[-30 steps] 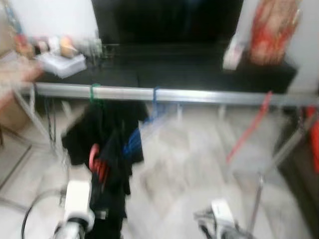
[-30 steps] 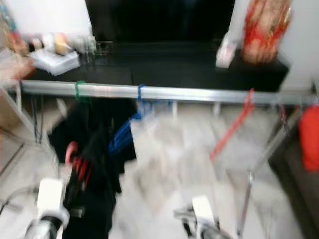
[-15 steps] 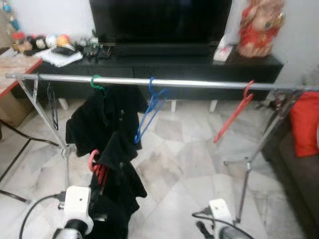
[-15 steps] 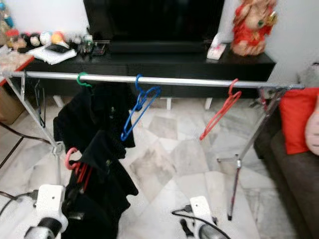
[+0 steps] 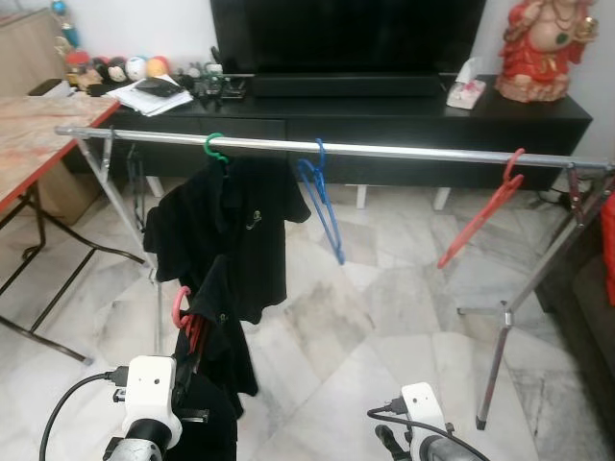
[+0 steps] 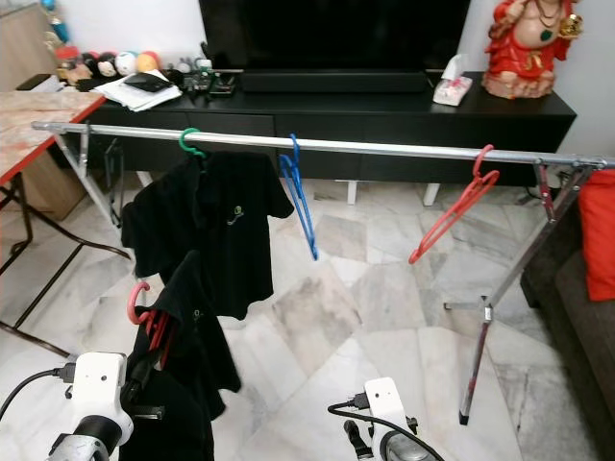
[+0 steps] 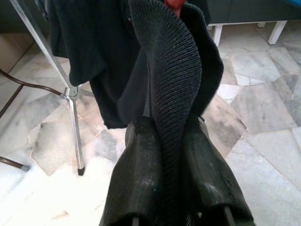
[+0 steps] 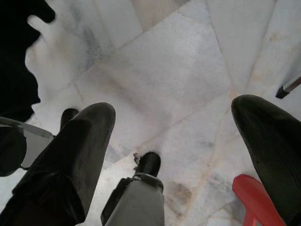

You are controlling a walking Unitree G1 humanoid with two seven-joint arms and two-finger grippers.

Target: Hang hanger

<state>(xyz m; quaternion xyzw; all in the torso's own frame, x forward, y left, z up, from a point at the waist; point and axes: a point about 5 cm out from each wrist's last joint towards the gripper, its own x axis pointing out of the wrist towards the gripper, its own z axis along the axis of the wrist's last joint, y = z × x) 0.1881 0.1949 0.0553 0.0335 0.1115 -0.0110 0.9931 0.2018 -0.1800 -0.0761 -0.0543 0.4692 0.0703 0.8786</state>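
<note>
The left gripper [image 7: 162,141] pinches a black shirt [image 5: 213,327] on a pink hanger [image 5: 180,305], low and short of the rail [image 5: 404,151], so hanging remains undone, while the right gripper [image 8: 174,136] hangs spread.

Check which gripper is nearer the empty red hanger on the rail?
Right. The right gripper hangs low, below and robot-left of the red hanger. The left gripper, jaws shut on the black shirt, sits farther off on the robot's left.
</note>
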